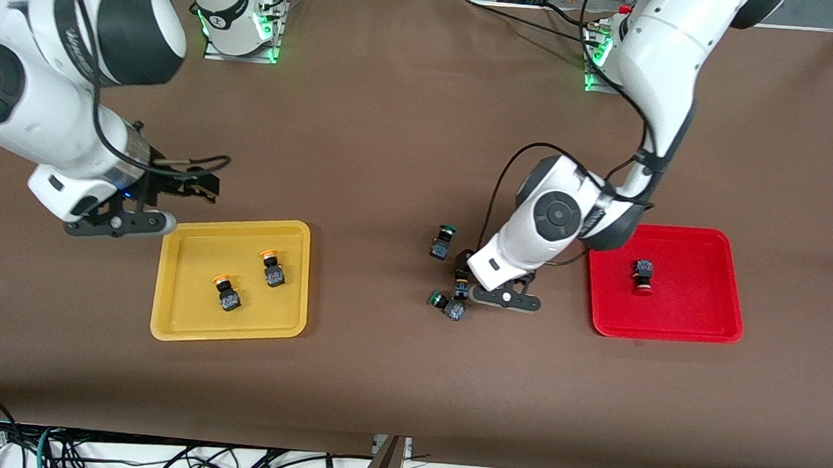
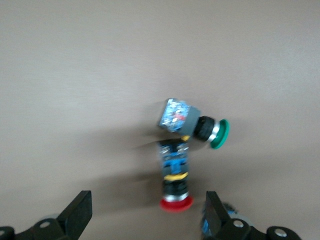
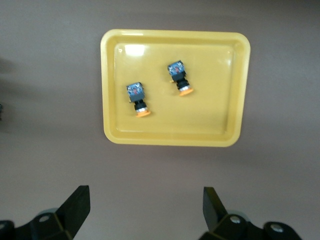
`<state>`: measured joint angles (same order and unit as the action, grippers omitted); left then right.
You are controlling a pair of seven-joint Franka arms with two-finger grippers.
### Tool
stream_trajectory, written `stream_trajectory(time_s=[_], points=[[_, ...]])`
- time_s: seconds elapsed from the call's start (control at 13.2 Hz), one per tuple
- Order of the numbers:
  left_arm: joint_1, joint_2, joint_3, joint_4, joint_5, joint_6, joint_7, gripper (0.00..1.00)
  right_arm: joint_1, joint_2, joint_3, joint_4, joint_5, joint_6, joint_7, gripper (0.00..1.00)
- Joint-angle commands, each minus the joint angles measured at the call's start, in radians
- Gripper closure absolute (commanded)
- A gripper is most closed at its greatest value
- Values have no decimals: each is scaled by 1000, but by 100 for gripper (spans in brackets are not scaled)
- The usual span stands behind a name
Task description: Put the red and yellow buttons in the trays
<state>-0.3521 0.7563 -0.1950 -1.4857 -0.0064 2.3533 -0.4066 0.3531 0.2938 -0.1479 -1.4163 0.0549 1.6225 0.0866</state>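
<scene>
Fingers on our left gripper point(image 2: 147, 220) are spread wide with nothing between them, hanging low over a little cluster of buttons mid-bench. In the left wrist view a red button point(image 2: 174, 182) lies on its side on the bench between the fingertips point(image 2: 80, 212), not touching either one. A green button point(image 2: 195, 126) lies right at its base end, looks like they're touching. From the front we can see that green one point(image 1: 449, 305) just nearer the camera than the gripper point(image 1: 505, 297), and a second green button point(image 1: 443, 241) a bit farther from the camera. The red button is mostly hidden by the wrist there.

Our right gripper point(image 3: 142, 217) is wide open too, holding nothing, and is moving up in the air just off the yellow tray's point(image 1: 165, 320) edge at the right arm's end of the bench. Two yellow buttons point(image 1: 226, 292) point(image 1: 272, 268) lie in that tray on their sides, near each other but apart.

The red tray point(image 1: 671, 329) sits toward the left arm's end and has one red button point(image 1: 643, 277) lying in it, cap pointing toward the camera.
</scene>
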Motion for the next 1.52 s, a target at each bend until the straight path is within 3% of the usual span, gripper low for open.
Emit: stream_trajectory(time_s=[0.0,0.46,0.53,0.68,0.91,1.06,1.14,1.29,1.44], points=[[-7,64,14,38,8,85,-21,0,-38,-99,-6,-148,23,43,-31,0],[-15,120,14,36,8,164,-23,2,-52,-116,-3,-185,20,80,-53,0],[-15,129,14,36,8,167,-23,11,-96,-116,31,-185,17,82,-56,0],[-16,129,14,36,8,165,-23,46,-178,-116,108,-182,14,80,-64,0],[-25,130,14,36,8,165,-23,60,-172,-116,113,-170,3,80,-62,0],[-19,126,16,35,8,161,-18,86,-171,-113,111,-165,2,80,-56,0],[-10,103,19,33,9,135,-15,92,-172,-111,111,-156,-1,80,-57,0],[36,20,43,50,12,-54,32,92,-172,-110,111,-139,-29,69,-57,0],[135,-79,45,44,23,-257,226,91,-175,-108,108,-139,-29,71,-56,0]])
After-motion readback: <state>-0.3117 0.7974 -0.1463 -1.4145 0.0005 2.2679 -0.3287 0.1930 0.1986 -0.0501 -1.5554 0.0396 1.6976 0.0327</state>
